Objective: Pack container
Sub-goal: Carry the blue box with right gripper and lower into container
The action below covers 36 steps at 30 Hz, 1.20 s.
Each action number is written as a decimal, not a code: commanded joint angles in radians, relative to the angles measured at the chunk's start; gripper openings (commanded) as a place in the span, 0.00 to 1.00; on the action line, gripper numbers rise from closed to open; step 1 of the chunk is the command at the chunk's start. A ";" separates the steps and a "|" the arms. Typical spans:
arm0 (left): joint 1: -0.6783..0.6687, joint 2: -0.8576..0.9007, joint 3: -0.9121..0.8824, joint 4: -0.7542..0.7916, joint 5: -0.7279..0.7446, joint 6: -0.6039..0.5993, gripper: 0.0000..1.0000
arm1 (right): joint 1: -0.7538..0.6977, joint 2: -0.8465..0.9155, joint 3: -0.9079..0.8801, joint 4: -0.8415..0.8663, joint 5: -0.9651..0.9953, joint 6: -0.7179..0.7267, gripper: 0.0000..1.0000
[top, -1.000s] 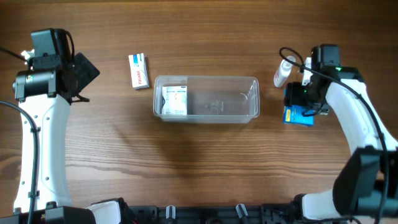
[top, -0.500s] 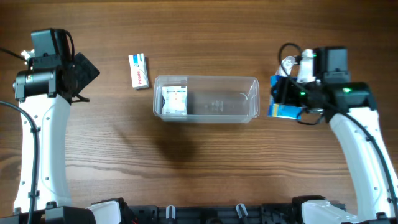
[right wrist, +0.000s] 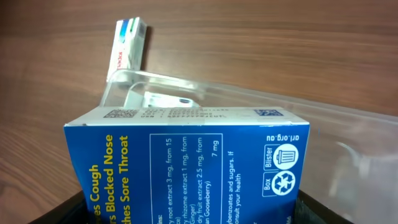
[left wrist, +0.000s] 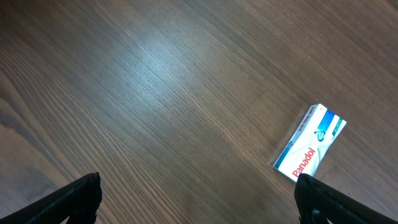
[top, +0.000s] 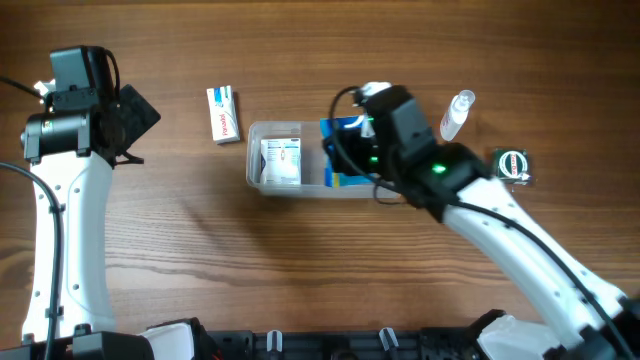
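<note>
A: So, what has the right gripper [right wrist: 193,211] got?
B: Its jaws are clamped on the blue box [right wrist: 186,155], held over the middle of the container [top: 300,190].
A: And the container?
B: Mid-table, nearer the far edge, with a white box [top: 281,160] at its left end. The Panadol box [top: 223,113] lies off its far left corner, the small bottle [top: 455,115] off its far right.
A: The left gripper [left wrist: 199,198]?
B: Jaws wide apart, over the wood near the table's far left corner.
</note>
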 commanded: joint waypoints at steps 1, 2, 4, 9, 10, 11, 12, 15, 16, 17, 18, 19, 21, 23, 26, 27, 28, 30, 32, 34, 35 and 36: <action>0.004 -0.005 0.008 0.002 -0.009 0.004 1.00 | 0.054 0.086 0.026 0.070 0.040 0.019 0.51; 0.004 -0.005 0.008 0.002 -0.009 0.004 1.00 | 0.064 0.101 0.026 0.089 0.051 0.018 0.51; 0.004 -0.005 0.008 0.002 -0.010 0.004 1.00 | 0.089 0.130 0.026 0.123 0.090 0.011 0.51; 0.004 -0.005 0.008 0.002 -0.009 0.004 1.00 | 0.113 0.159 0.025 0.152 0.203 -0.034 0.51; 0.004 -0.005 0.008 0.002 -0.009 0.004 1.00 | 0.113 0.162 0.025 0.154 0.220 -0.034 0.51; 0.004 -0.005 0.008 0.002 -0.009 0.004 1.00 | 0.113 0.166 0.025 0.157 0.234 -0.034 0.51; 0.004 -0.005 0.008 0.002 -0.010 0.004 1.00 | 0.113 0.171 0.025 0.162 0.249 -0.033 0.51; 0.004 -0.005 0.008 0.002 -0.009 0.004 1.00 | 0.113 0.188 0.025 0.177 0.257 -0.020 0.51; 0.004 -0.005 0.008 0.002 -0.009 0.004 1.00 | 0.113 0.190 0.025 0.177 0.257 -0.005 0.51; 0.004 -0.005 0.008 0.002 -0.009 0.004 1.00 | 0.113 0.194 0.025 0.177 0.257 0.006 0.50; 0.004 -0.005 0.008 0.002 -0.009 0.004 1.00 | 0.113 0.196 0.025 0.174 0.257 0.021 0.50; 0.004 -0.005 0.008 0.002 -0.009 0.004 1.00 | 0.113 0.203 0.025 0.171 0.257 0.029 0.50; 0.004 -0.005 0.008 0.002 -0.009 0.004 1.00 | 0.113 0.212 0.025 0.161 0.257 0.049 0.50; 0.004 -0.005 0.008 0.002 -0.009 0.004 1.00 | 0.113 0.220 0.025 0.152 0.258 0.074 0.50; 0.004 -0.005 0.008 0.002 -0.009 0.004 1.00 | 0.113 0.222 0.025 0.143 0.257 0.105 0.50; 0.004 -0.005 0.008 0.002 -0.009 0.004 1.00 | 0.113 0.222 0.025 0.140 0.257 0.108 0.50; 0.004 -0.005 0.008 0.002 -0.009 0.004 1.00 | 0.113 0.224 0.025 0.132 0.257 0.109 0.50; 0.004 -0.005 0.008 0.002 -0.009 0.004 1.00 | 0.113 0.232 0.025 0.121 0.257 0.126 0.50; 0.004 -0.005 0.008 0.002 -0.009 0.004 1.00 | 0.113 0.254 0.025 0.122 0.257 0.125 0.50; 0.004 -0.005 0.008 0.002 -0.009 0.004 1.00 | 0.113 0.275 0.025 0.123 0.257 0.123 0.50; 0.004 -0.005 0.008 0.002 -0.009 0.004 1.00 | 0.113 0.294 0.025 0.125 0.257 0.122 0.51; 0.004 -0.005 0.008 0.002 -0.009 0.004 1.00 | 0.113 0.300 0.025 0.126 0.257 0.122 0.51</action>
